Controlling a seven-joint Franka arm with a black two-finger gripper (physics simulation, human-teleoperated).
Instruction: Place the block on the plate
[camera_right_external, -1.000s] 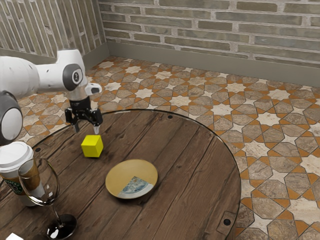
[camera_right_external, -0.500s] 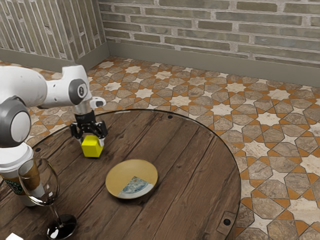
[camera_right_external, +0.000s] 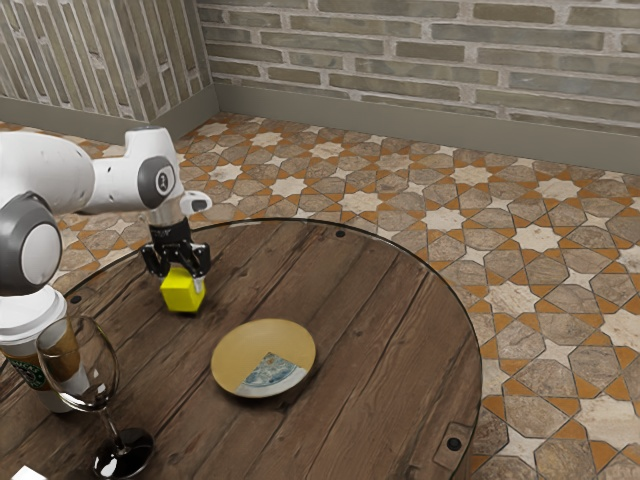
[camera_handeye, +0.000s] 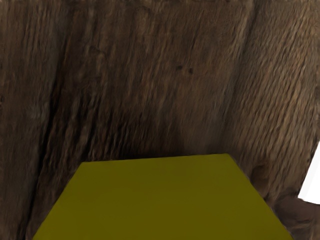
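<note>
White thing (camera_right_external: 28, 474): at the exterior view's lower left corner, too cut off to name.
Wine glass (camera_right_external: 123, 455): clear, upright, beside the cup, away from the likely carry path.
Cup (camera_right_external: 28, 305): white lid, upright, at the exterior view's left.
Plate (camera_right_external: 240, 350): tan with a blue-grey patterned wedge, bare, ready to receive.
Step in hand: the grasp, by the look of it; the placing is not yet done.
Next move: confirm the hold, raise clear of the plate's rim, carry toward the plate and the exterior view's right, lower over the middle, then release.
Block (camera_right_external: 183, 294): plain bright yellow cube, a darker olive in the wrist view, flat-faced; beyond the plate, well apart from it. Whether it touches the counter (camera_right_external: 380, 330) is unclear.
Pincer (camera_right_external: 182, 280): pinching the block from two sides, it seems, one finger partly hidden.
Risk: an off-centre grip could let the cube turn.
Floor (camera_right_external: 540, 237): patterned tiles.
Wall (camera_right_external: 430, 50): grey-brown brick.
</note>
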